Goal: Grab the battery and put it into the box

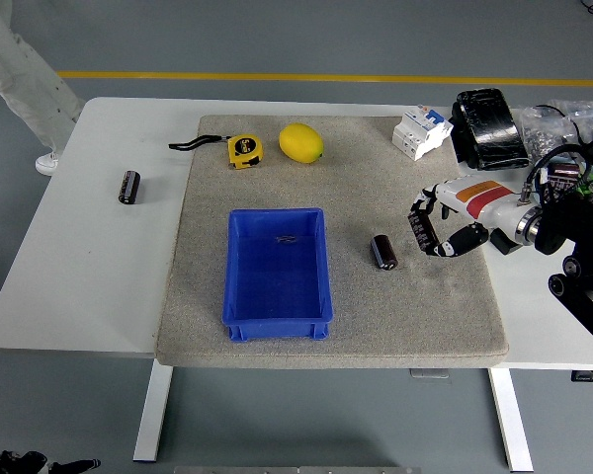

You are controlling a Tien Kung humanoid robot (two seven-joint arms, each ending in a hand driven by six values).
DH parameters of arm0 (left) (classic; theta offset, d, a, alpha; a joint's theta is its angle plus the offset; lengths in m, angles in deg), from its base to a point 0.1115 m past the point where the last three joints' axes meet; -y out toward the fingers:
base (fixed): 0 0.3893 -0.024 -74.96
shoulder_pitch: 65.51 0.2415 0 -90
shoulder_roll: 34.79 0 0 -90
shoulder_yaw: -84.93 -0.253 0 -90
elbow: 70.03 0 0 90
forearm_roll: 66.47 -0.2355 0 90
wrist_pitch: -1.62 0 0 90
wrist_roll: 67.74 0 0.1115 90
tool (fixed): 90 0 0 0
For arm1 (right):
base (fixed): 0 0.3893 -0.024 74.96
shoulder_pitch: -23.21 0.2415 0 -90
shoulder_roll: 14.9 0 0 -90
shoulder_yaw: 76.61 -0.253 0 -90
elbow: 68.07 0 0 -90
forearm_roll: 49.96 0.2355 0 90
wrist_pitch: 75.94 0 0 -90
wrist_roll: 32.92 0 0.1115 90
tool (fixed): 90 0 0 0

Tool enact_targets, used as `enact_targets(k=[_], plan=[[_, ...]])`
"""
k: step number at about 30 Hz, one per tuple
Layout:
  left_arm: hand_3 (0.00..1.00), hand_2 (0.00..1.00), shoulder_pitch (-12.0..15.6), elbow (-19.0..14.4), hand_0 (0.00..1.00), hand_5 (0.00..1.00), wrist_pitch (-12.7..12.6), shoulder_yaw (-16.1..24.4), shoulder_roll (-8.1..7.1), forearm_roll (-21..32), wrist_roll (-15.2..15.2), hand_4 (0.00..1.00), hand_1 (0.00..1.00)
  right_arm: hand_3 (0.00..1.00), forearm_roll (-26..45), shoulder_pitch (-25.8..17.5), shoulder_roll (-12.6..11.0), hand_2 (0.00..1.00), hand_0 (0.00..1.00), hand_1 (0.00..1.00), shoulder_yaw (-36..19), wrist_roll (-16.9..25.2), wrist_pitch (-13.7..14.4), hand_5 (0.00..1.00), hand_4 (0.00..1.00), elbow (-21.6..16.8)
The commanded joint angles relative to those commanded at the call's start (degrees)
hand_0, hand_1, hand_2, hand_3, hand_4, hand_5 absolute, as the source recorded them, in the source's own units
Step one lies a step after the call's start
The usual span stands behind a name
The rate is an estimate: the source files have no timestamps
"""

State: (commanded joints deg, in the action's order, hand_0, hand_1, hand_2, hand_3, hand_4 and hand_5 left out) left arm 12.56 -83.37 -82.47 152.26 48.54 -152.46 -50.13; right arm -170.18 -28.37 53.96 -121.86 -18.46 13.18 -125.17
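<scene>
Gripping dark cylindrical battery, right hand

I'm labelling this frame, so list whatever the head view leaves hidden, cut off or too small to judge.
- Held battery: partly covered by the right hand, so its label is hidden.
- Blue box: a small dark item on its floor, too small to identify.
- Left hand: out of the picture.
- Person: cut off by the top-left corner; only legs show.
- Clutter at the right edge: cropped and tangled.
</scene>
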Motion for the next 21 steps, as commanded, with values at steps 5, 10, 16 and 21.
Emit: enact_targets(k=[5,10,16,21], plan=[[0.674,0.825,0.15,-0.08,0.789,0.647,0.14,0.17,-0.07,-0.36,0.13,0.75,0.802,0.494,0.81,1.47,0.8,0.489,0.452,0.454,0.5,-0.66,-0.56,0.115,0.735,-4.52],[0.673,0.825,0.14,-0.18,0.79,0.647,0.3,0.29,-0.19,-0.7,0.3,0.75,0.802,0.495,2.11,3.83,2.42,0.489,0.453,0.455,3.07,-1.44,-1.11,0.122,0.738,-9.06],[0.672,0.826,-0.25,-0.34,0.786,0.647,0.39,0.2,-0.27,-0.88,0.62,0.75,0.802,0.507,2.35,6.85,6.18,0.5,0.471,0.465,7.4,-2.3,-2.2,0.138,0.755,-8.68],[0.673,0.825,-0.48,-0.4,0.785,0.649,0.28,-0.14,-0.39,-0.37,0.68,0.751,0.802,0.521,2.23,8.49,8.34,0.513,0.476,0.478,10.75,-2.6,-2.62,0.148,0.757,-8.98]])
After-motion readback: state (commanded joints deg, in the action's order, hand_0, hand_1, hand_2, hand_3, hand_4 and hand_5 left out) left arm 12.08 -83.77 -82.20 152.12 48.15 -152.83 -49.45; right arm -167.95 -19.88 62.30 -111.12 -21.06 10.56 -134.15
